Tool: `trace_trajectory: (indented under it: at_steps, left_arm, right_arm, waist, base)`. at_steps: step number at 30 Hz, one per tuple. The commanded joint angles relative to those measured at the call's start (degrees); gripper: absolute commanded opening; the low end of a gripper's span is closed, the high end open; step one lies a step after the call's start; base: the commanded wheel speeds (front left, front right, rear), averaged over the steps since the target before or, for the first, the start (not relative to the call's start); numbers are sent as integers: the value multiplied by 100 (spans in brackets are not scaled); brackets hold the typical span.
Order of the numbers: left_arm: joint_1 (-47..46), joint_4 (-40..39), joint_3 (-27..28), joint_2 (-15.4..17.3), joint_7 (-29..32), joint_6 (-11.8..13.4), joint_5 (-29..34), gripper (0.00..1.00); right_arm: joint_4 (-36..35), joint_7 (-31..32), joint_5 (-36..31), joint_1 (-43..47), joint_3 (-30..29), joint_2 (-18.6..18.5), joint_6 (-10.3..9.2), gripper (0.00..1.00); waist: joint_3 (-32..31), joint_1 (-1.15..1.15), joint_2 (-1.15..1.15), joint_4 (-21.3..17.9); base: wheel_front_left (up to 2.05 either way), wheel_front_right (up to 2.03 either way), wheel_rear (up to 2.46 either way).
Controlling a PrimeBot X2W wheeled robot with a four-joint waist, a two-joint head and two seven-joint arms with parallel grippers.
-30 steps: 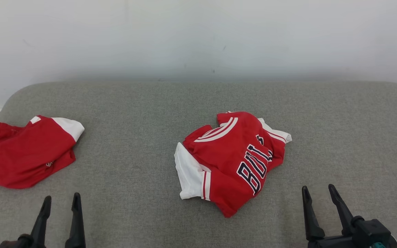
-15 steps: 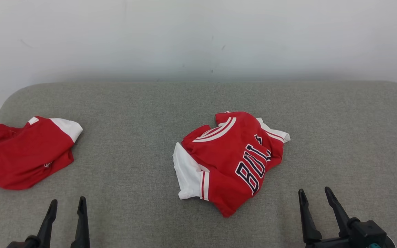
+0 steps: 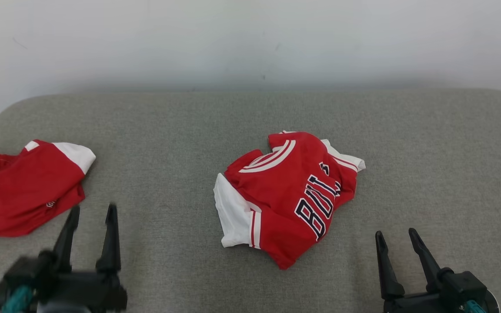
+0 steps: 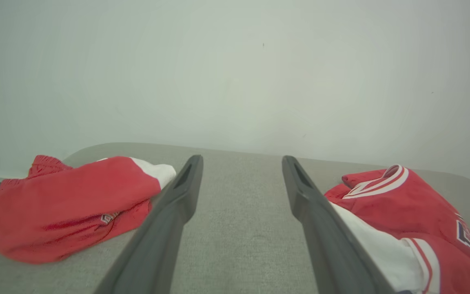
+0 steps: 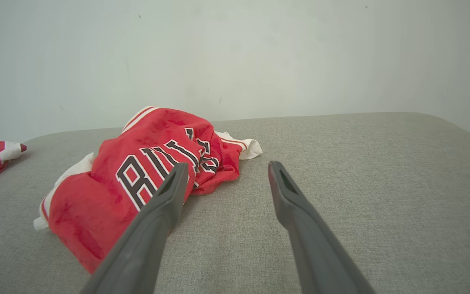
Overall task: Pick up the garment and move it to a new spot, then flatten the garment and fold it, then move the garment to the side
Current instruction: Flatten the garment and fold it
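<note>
Lying on grey cushion (image 3: 429, 143) by white wall (image 3: 250, 39): jersey (image 3: 289, 195); L gripper (image 3: 93, 208), R gripper (image 3: 395, 232) wide.

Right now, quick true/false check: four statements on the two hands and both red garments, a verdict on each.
1. The crumpled red jersey with dark lettering lies on the grey fabric surface. True.
2. The left hand is shut on the red-and-white garment at the left. False: it is open and holds nothing.
3. The right hand is open and empty. True.
4. The jersey is folded flat. False: it lies bunched in a heap.
</note>
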Motion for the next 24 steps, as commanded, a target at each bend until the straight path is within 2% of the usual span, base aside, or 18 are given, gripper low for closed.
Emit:
trace_trajectory:
  at_steps: [1, 8, 12, 24]
  left_arm:
    - [-202, 14, -44, 70, -3, 1, -44, 100]
    - [-1643, 457, -824, 456, -3, 2, -350, 100]
    - [-2291, 976, -1338, 667, 28, 2, -539, 100]
    - [-2955, 2718, -2712, 989, 515, 1, -1171, 100]
  right_arm:
    - [-7, -12, -25, -46, 25, -10, -12, 100]
    - [25, -25, 18, -311, 52, -10, -12, 100]
    - [57, -36, 90, -417, 38, -10, -12, 100]
    - [-12, -34, 185, -556, 28, -9, -12, 100]
  waist:
    - [127, 0, 0, -60]
    - [563, 0, 0, -441]
    - [767, 0, 0, -725]
    - [1085, 0, 0, -1251]
  base:
    - [0, 0, 0]
    - [0, 0, 0]
    - [0, 0, 0]
    - [0, 0, 0]
